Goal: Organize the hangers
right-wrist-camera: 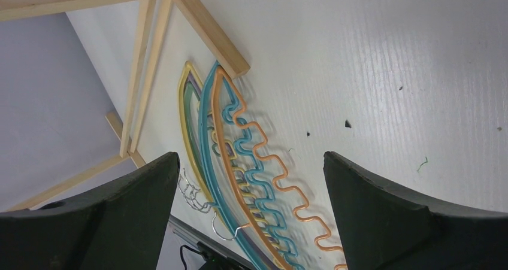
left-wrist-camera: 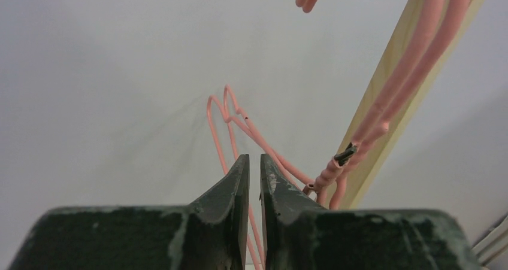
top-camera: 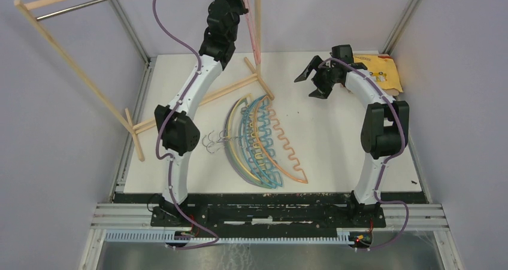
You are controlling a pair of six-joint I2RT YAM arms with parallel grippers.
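The left claw (left-wrist-camera: 254,160) is high at the far side, fingers pressed together on the thin wires of 2 pink hangers (left-wrist-camera: 413,72). They dangle against the wooden rack post (top-camera: 258,18), raised there, I'd say, so their hooks can reach the metal rod (top-camera: 90,3). The right claw (right-wrist-camera: 250,156) hovers spread wide, gripping nothing, over the right of the worktop (top-camera: 335,138). The other hangers (top-camera: 263,141) lie fanned in 1 heap mid-worktop, hooks bunched left, handy for picking. I count about 6: orange, blue, teal, yellow, green, purple.
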